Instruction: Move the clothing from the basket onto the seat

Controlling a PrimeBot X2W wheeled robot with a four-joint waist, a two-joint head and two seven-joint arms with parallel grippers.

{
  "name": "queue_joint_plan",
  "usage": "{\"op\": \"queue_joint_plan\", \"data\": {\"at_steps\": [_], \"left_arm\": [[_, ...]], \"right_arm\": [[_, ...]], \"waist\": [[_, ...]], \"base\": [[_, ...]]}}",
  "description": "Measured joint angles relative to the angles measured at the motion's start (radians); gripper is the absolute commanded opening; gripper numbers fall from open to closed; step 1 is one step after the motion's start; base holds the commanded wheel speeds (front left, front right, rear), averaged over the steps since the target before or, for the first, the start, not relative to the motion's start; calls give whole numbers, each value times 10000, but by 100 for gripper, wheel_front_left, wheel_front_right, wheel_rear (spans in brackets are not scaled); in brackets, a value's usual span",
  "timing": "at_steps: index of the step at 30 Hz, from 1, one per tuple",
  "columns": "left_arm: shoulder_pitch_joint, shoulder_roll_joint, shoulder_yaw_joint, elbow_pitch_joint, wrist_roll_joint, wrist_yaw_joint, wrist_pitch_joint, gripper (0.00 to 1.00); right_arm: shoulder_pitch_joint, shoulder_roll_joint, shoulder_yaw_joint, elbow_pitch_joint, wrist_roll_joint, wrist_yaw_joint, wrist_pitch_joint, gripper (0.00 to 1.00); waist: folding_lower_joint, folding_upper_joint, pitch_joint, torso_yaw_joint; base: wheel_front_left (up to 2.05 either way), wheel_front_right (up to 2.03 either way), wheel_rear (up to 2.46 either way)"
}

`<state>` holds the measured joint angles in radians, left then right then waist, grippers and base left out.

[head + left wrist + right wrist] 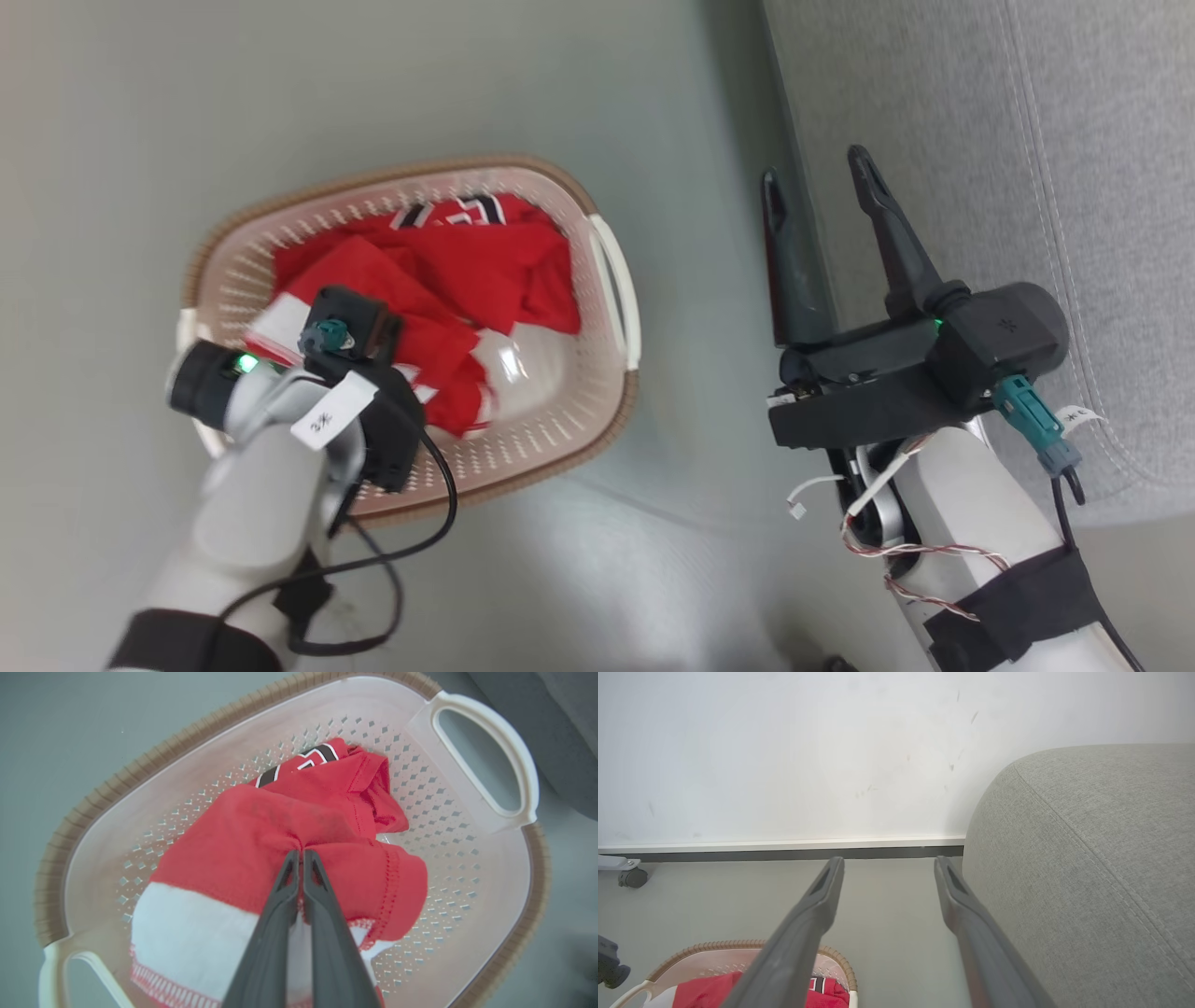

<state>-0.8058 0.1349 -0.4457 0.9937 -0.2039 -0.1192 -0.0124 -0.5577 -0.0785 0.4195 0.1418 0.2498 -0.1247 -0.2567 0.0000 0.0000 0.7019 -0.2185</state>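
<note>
Hardly begun: bright red jersey clothing [233,849] all inside the cream perforated plastic basket [140,788], one fold pinched by left fingers [273,933], right fingers [887,224] spread empty beside the grey upholstered seat [980,140], nothing visible on it.

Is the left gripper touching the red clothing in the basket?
Touching. The left wrist view shows the left gripper shut on a fold of the clothing.

The clothing [243,858] is matt jersey cloth; the basket [467,868] is glossy plastic with a woven-look rim; the seat [1087,858] is coarse-woven fabric; the fingers [327,933] are smooth matt plastic.
</note>
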Motion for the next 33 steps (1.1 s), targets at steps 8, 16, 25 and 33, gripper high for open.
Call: {"op": "queue_joint_plan", "data": {"at_steps": [8,16,25,33], "left_arm": [[558,-556,765,-587,-989,50,-1095,0],[1248,-552,1398,-1300,-1680,48,-2021,0],[1863,-468,1858,-2564,-2136,44,-2274,0],[2447,-268,2107,-3998,-2259,36,-2366,0]], "right_arm": [[451,-328,-194,318,0,2,0,100],[921,-568,-362,518,50,15,0,100],[1413,-736,-460,700,153,105,0,100],[1924,-834,-472,982,322,199,0,100]], "waist": [[-1,-1,-898,565],[-2,-1,-1828,1128],[-2,-1,-2803,1657],[-2,-1,-3698,1967]], "base": [[0,0,0],[0,0,0],[0,0,0],[0,0,0]]}}
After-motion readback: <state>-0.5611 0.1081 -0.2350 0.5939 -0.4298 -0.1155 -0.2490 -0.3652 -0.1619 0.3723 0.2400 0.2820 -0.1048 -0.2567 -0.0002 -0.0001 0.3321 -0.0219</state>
